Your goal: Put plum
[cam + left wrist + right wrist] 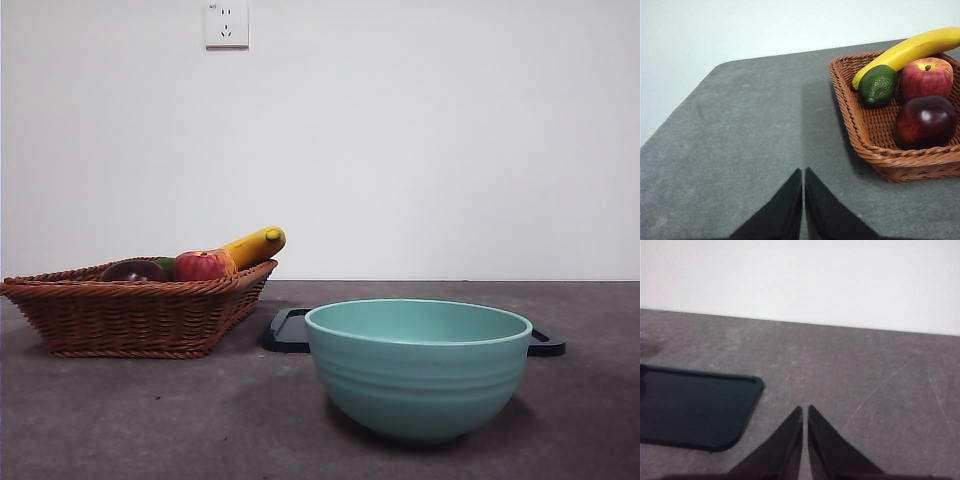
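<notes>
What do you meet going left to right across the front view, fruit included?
Basket → plum → apple → banana → black tray → green bowl. The lime between plum and apple is mostly hidden, so it is left out.

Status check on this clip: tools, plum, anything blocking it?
Left tool shut, empty, short of the basket. Right tool shut, empty, beside the black tray. Plum in basket beside apple, top unobstructed.

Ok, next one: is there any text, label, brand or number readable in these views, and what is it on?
None can be read.
Wall socket: a tiny mark at its top left corner, too small to read.
Wicker basket, plum, apple, banana, lime, green bowl, dark tray: no print visible.
</notes>
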Available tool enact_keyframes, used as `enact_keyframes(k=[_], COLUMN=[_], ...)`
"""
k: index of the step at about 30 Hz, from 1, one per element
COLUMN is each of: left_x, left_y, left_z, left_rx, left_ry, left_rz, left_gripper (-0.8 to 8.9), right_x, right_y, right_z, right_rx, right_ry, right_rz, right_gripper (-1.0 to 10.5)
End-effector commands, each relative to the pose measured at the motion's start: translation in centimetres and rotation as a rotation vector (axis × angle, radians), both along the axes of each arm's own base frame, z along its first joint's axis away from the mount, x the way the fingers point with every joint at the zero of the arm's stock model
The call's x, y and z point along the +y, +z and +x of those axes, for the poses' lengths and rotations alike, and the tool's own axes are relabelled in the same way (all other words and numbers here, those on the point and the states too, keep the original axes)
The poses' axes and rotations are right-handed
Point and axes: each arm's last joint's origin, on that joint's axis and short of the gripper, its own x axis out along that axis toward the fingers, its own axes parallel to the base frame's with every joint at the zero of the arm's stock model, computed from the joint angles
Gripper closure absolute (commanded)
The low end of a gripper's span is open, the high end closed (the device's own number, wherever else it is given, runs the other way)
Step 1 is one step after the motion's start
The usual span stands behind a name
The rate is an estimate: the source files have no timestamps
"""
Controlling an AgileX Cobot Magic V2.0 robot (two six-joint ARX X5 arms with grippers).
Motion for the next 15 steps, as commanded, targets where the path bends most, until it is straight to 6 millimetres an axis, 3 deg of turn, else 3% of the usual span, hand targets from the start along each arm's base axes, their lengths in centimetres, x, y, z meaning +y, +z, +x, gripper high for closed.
enact_keyframes(k=[1, 15], left_x=[0.0, 0.0], left_y=[-0.7, -0.7], left_z=[0.1, 0.1], left_rx=[0.025, 0.025], left_ry=[0.006, 0.006], left_rz=[-0.007, -0.007], left_gripper=[8.06, 8.06], right_x=[0.0, 0.0], right_y=[-0.5, -1.6], right_z=[-0.1, -0.2], right_rx=[-0.002, 0.107], right_ry=[-0.007, -0.027], right_rz=[0.022, 0.031], right_gripper=[9.4, 9.4])
